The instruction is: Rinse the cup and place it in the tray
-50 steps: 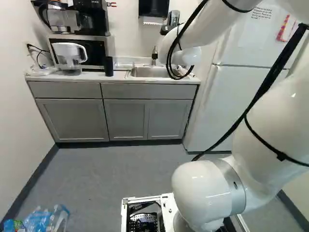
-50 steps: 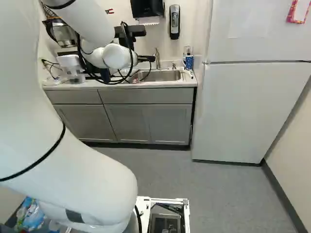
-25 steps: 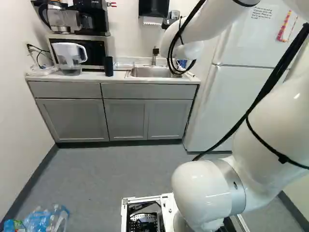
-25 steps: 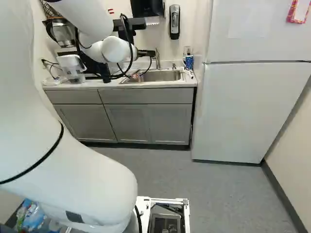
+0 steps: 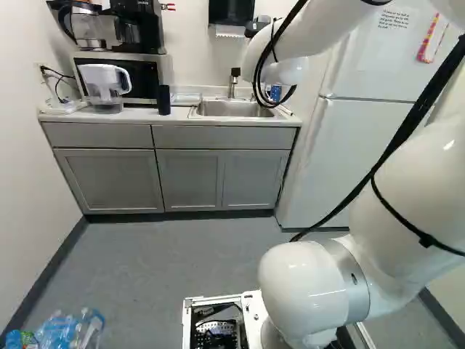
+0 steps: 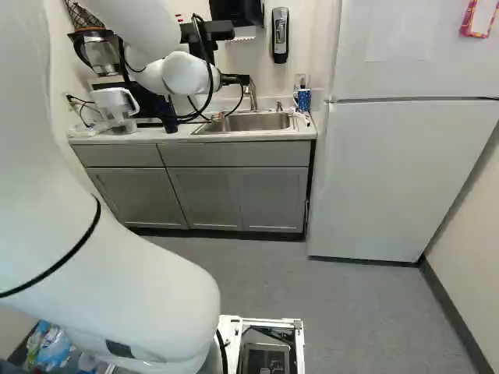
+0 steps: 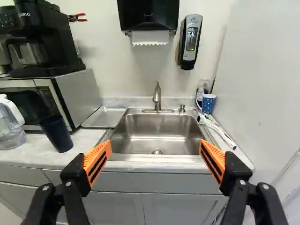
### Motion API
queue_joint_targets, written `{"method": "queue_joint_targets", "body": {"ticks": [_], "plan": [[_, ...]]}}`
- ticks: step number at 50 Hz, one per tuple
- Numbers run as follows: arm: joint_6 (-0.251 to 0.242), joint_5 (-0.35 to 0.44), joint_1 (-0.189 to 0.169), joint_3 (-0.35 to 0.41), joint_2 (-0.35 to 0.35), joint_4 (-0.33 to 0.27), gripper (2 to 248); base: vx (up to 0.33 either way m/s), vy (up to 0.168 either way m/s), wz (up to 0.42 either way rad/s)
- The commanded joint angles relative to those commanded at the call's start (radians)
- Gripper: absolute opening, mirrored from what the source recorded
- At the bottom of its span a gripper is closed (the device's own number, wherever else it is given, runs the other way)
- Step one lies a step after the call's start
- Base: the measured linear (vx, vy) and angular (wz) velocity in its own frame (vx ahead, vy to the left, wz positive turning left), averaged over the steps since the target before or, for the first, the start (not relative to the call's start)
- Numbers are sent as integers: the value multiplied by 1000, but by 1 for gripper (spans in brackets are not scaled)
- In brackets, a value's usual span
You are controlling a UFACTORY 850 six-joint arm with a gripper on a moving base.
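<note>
The end effector (image 6: 237, 80) is released, its orange-padded fingers wide apart, facing the sink (image 7: 157, 133). Two candidate cups are noted; which is the task's cannot be told. A dark cup (image 7: 56, 135) stands on the tabletop (image 7: 86, 140) ahead of and outside the left finger, near the metal tray (image 7: 105, 117). A blue mug (image 7: 209, 104) sits farther ahead, beyond the sink's right side.

At the wrist view's edge we lose part of the water filter pitcher (image 7: 11, 136) and coffee maker (image 7: 47, 51). We see the bottle (image 7: 203, 87) only partly behind the blue mug (image 7: 208, 105), whose inside we cannot make out.
</note>
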Motion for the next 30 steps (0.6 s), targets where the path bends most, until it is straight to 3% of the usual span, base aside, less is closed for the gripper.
{"method": "queue_joint_targets", "body": {"ticks": [30], "plan": [[0, 0, 0, 0, 0, 0, 247, 33, -31, 0]]}}
